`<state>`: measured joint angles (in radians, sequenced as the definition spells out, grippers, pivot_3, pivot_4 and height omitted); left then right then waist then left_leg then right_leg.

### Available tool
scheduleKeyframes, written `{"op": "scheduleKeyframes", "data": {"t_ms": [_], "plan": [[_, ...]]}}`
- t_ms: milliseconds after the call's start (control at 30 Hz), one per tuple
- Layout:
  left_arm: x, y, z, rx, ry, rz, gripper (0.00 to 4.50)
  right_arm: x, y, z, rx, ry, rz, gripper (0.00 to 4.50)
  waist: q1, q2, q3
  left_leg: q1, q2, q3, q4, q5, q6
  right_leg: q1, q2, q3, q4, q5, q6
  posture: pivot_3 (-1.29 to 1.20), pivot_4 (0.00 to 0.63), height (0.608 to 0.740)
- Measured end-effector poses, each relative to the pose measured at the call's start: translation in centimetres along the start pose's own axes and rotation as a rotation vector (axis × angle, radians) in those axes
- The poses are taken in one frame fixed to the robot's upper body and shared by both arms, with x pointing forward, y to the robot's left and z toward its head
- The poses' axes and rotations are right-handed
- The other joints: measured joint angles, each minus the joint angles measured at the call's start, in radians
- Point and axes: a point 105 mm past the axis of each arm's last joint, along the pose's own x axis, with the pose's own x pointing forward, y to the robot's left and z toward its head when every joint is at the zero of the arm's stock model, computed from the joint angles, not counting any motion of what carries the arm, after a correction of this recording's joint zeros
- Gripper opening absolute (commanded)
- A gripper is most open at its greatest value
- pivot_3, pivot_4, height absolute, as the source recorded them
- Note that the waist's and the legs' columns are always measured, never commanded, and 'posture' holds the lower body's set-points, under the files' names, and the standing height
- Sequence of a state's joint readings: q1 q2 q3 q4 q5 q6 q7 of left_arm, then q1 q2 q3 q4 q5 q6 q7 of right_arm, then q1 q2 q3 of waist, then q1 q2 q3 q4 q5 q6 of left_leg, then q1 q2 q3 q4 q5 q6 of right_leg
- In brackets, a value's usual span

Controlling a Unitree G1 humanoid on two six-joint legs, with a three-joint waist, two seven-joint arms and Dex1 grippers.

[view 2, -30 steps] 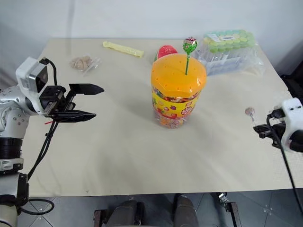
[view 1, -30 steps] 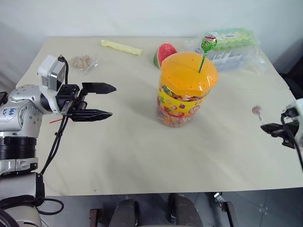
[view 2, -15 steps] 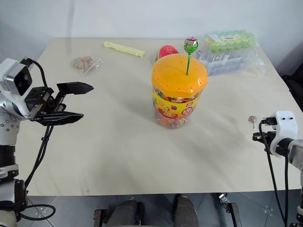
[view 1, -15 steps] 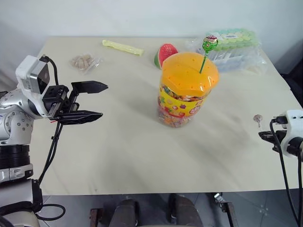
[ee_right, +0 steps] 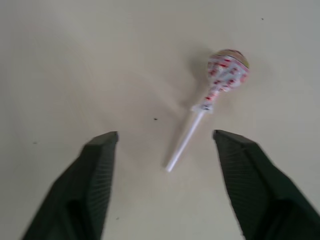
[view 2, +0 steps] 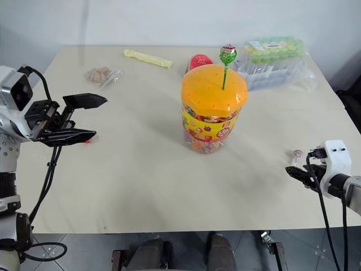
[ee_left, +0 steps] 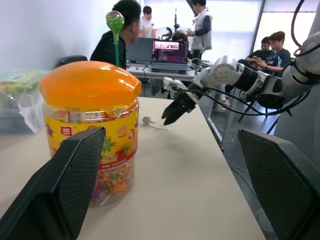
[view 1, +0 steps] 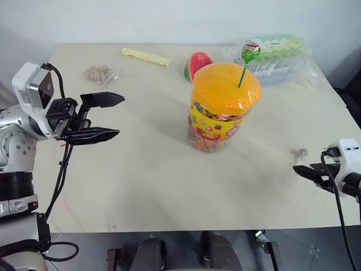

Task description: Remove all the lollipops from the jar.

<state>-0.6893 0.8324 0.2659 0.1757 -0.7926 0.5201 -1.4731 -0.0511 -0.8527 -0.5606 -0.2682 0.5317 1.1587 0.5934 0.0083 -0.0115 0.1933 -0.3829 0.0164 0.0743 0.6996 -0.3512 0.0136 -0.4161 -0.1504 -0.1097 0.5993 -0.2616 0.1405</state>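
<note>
The jar (view 1: 224,107), a clear tub with an orange domed lid and a yellow label, stands upright mid-table. A green lollipop (view 1: 249,52) sticks up from a hole in its lid. A pale lollipop (ee_right: 227,65) lies flat on the table near the right edge, just beyond my right gripper (view 1: 302,171). That gripper is open, its fingers either side of the stick's end and clear of it. Far to the jar's left, my left gripper (view 1: 117,116) hovers above the table, open wide and holding nothing. A small red bit (view 2: 86,141) shows on the table under it.
Behind the jar lie a watermelon-slice toy (view 1: 195,63) and a clear pack of green-capped bottles (view 1: 276,53). A yellow packet (view 1: 145,56) and a small snack bag (view 1: 100,73) sit at the back left. People stand and sit beyond the table in the left wrist view.
My right gripper has opened and let go of the pale lollipop, which now lies on the table. The right hand sank and drew back a little. The left gripper stays open.
</note>
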Motion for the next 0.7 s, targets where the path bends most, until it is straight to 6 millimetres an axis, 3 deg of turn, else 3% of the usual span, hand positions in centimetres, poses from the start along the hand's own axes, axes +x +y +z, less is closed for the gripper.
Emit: {"op": "scheduleKeyframes", "data": {"t_ms": [33,67,433,500,567,700], "plan": [[0.0,0.0,0.0,0.002,0.001,0.000,4.50,-0.2,0.2,0.0,0.000,-0.004,0.011,4.43,0.000,0.000,0.000,0.000,0.000,0.000,0.000,0.000,0.000,0.000,0.000,0.000,0.000,0.000,0.000,0.00,0.150,0.740],[0.0,0.1,0.1,0.004,0.001,0.003,4.50,-0.6,0.5,0.2,-0.005,-0.012,0.029,4.47,0.001,0.000,0.000,0.000,0.000,0.000,0.000,0.000,0.000,0.000,0.000,0.000,0.000,0.000,0.000,0.00,0.150,0.740],[-0.6,1.4,0.3,0.008,-0.002,0.072,4.50,-6.2,4.9,7.7,-0.239,-0.283,0.277,4.47,0.011,0.000,0.000,0.001,0.000,0.000,0.000,0.000,0.000,0.000,0.000,0.000,0.000,0.000,0.000,0.00,0.150,0.740],[-0.6,1.5,0.3,0.008,0.001,0.086,4.50,-6.7,5.9,9.7,-0.288,-0.364,0.313,4.47,0.011,0.000,0.000,0.001,0.000,0.000,0.000,0.000,0.000,0.000,0.000,0.000,0.000,0.000,0.000,0.00,0.150,0.740],[-0.7,1.8,0.4,0.015,0.004,0.108,4.50,-7.0,8.3,12.1,-0.362,-0.450,0.402,4.47,0.005,0.000,0.000,0.001,0.000,0.000,0.000,0.000,0.000,0.000,0.000,0.001,0.001,0.000,0.000,0.00,0.150,0.740],[-0.6,2.1,0.7,0.027,-0.002,0.132,4.50,-6.0,11.6,13.2,-0.432,-0.458,0.536,4.47,0.005,0.000,0.000,0.000,0.000,0.000,0.000,0.000,0.000,0.000,0.000,0.000,0.000,0.000,0.000,0.00,0.150,0.740]]}}
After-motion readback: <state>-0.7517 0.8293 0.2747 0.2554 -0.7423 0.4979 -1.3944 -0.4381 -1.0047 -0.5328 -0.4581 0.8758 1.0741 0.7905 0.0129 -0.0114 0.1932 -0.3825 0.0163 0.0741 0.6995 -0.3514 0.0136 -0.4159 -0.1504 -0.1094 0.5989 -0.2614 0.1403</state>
